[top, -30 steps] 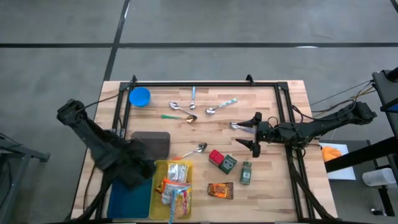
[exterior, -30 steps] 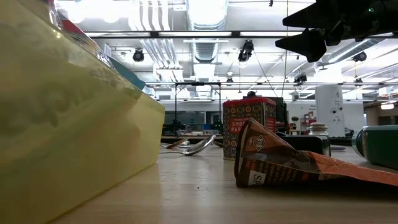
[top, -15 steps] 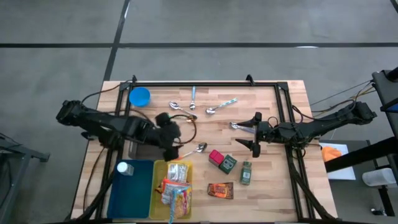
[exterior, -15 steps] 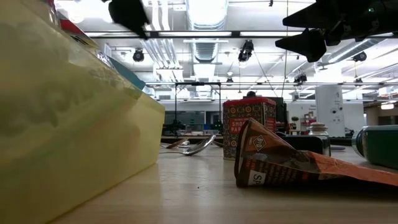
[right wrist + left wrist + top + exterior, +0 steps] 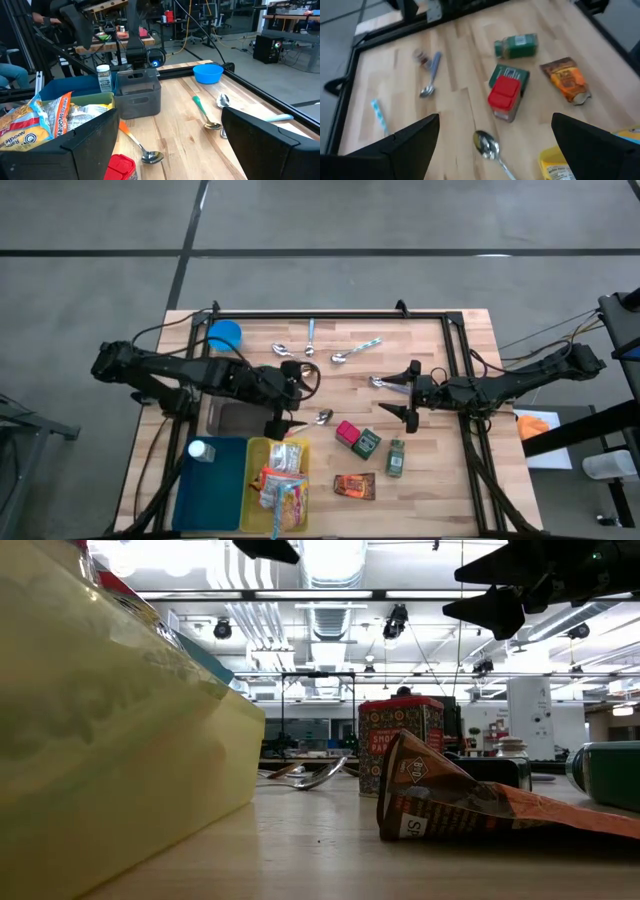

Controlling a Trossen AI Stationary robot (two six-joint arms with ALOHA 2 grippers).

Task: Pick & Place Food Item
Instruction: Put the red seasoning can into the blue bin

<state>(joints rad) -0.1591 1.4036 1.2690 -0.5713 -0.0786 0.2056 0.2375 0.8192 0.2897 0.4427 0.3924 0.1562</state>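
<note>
With its fingers spread and empty, the left gripper (image 5: 283,401) hangs over mid-table on approach to the red tin (image 5: 347,432) lying toward the near edge, and must next descend around it; the right gripper (image 5: 407,392) waits open, nearer the right edge.

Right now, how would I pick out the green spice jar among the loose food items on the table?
Start at the yellow bin on the table's near edge and move right past the red-lidded tin. The green spice jar lies on its side just right of that tin, above the orange snack packet. It is the only green cylindrical jar there.
</note>
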